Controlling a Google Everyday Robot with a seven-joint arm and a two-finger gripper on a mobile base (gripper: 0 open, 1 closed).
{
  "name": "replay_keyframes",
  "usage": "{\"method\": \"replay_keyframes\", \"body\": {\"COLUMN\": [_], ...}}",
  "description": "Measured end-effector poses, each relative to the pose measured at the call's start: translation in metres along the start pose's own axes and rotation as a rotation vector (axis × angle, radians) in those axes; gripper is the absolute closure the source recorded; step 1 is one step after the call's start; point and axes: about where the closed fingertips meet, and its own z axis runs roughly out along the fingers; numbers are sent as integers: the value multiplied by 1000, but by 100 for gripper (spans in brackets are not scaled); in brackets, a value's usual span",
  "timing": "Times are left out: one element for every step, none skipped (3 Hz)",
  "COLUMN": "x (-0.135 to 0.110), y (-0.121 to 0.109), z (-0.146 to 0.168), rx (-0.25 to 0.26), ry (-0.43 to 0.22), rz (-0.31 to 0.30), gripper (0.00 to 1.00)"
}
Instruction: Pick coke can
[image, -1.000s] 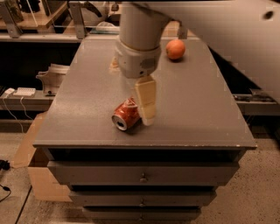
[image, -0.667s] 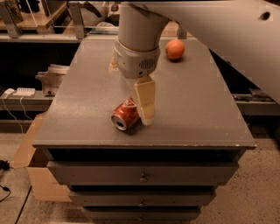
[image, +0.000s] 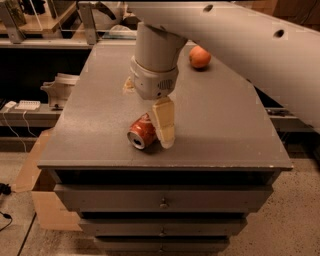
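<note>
The coke can (image: 141, 132), red with a silver end, lies on its side near the front edge of the grey cabinet top (image: 100, 115), its open end facing front-left. My gripper (image: 159, 136) hangs straight down from the white arm (image: 155, 65) and sits right at the can, low over the top, with its pale tip still above the can. The can's far side is hidden behind the gripper.
An orange (image: 200, 56) sits at the back right of the top. The gripper's other pale finger shows behind the wrist. Drawers (image: 162, 200) are below the front edge. A cardboard box (image: 35, 185) stands on the floor at left, by a shelf (image: 30, 107).
The gripper has come down a little at the can. The can has stayed in place.
</note>
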Motion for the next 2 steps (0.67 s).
{"method": "replay_keyframes", "body": {"x": [6, 13], "y": [2, 5], "z": [13, 25], "rx": [-10, -18], "ry": [-20, -42], "rz": [-4, 4], "gripper": [0, 17]}}
